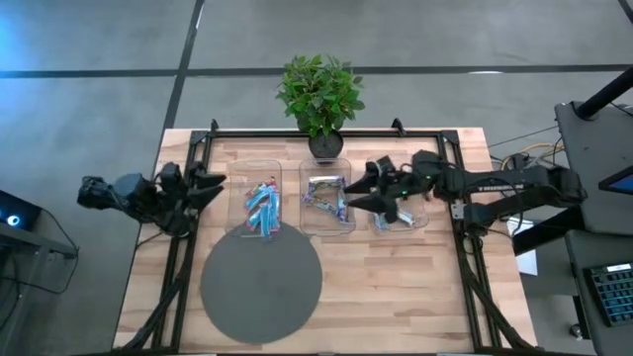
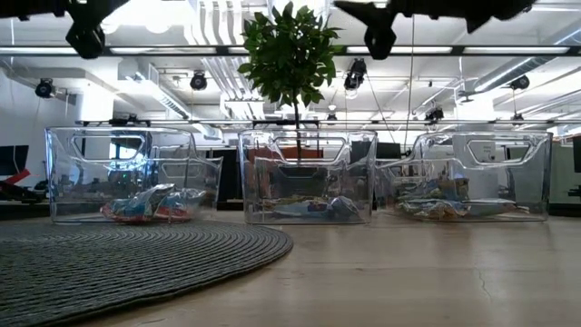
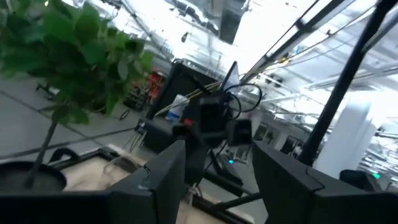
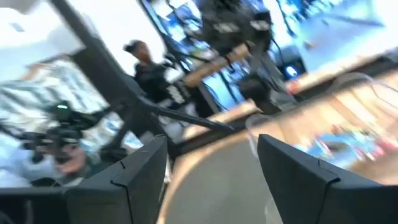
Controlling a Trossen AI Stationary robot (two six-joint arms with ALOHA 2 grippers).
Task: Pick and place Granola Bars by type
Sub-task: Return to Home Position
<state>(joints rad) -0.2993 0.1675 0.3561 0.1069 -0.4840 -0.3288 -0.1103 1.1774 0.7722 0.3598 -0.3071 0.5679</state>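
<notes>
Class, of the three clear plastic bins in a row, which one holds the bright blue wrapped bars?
The leftmost clear plastic bin, nearest the left gripper; its bars are bright blue, while the middle bin holds silvery-purple ones.

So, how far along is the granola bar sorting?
Sorting looks done: granola bars lie in all three clear bins, none on the grey mat. Nothing is held: the right pincer hangs open over the bins, the left pincer open beside the left bin. Probably only retracting both remains.

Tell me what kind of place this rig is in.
Probably a robotics lab or workshop: exposed ceiling with track lights, concrete floor around the wooden table, and a keyboard workstation alongside.
</notes>
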